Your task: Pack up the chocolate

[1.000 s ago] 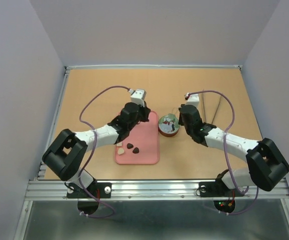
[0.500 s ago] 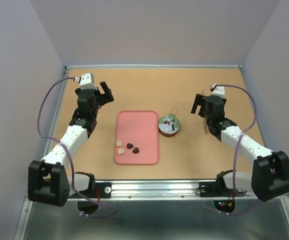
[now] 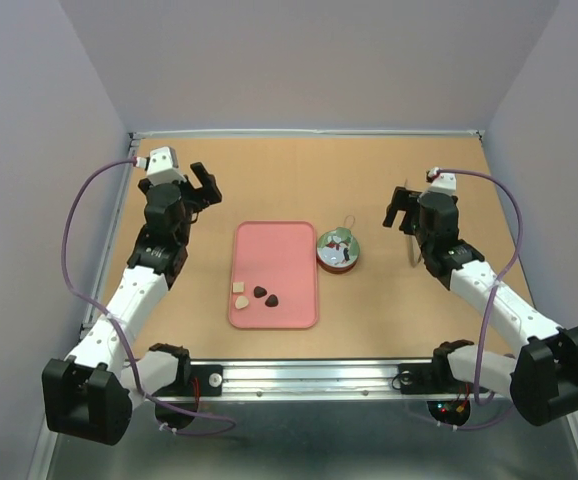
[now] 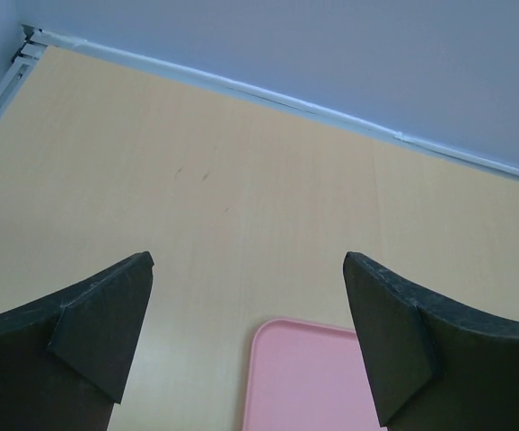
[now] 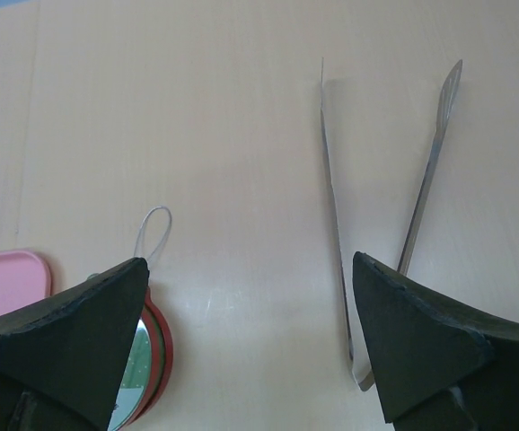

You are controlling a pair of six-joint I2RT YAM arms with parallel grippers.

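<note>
Several chocolate pieces (image 3: 259,293), dark brown and cream, lie at the near left of the pink tray (image 3: 289,250). The round red tin (image 3: 338,250) with its decorated lid stands just right of the tray. My left gripper (image 3: 204,185) hangs open and empty left of the tray's far end. In the left wrist view the left gripper (image 4: 246,260) has only bare table and a corner of the tray (image 4: 304,377) between its fingers. My right gripper (image 3: 399,208) is open and empty, right of the tin. The right gripper (image 5: 249,262) shows the tin (image 5: 147,359) by its left finger.
Metal tongs (image 5: 340,224) lie on the table under the right gripper, mostly hidden by the arm in the top view. The tin's wire loop (image 5: 154,229) points away from me. A raised white rim (image 3: 309,132) and grey walls bound the table.
Both arms have swung outward: the left from over the tray to its left, the right from beside the tin to the right. Both grippers have opened.
</note>
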